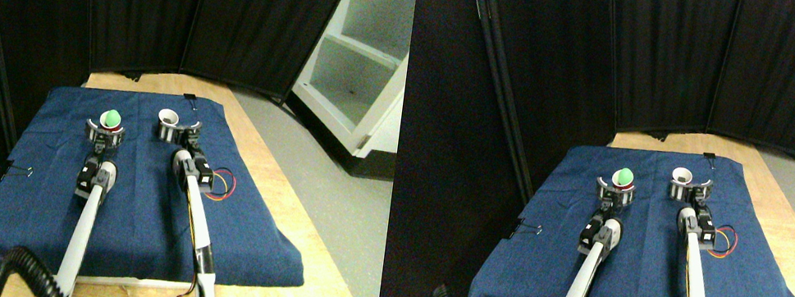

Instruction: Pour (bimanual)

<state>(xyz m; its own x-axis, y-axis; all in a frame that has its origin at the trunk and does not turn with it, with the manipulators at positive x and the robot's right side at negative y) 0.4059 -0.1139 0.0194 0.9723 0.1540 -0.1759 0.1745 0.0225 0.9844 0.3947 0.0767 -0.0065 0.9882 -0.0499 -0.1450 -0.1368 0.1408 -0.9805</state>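
On the blue cloth [134,207], two upright cups [110,123], mouths upward.

One wide-angle camera on the robot looks forward and down from behind both pale manipulators, at moderate distance. Its two side-by-side eyes share nearly the same scene: the pale wooden worktop [262,173] with its dark blue cloth [134,207], black folding screen [217,2] behind.
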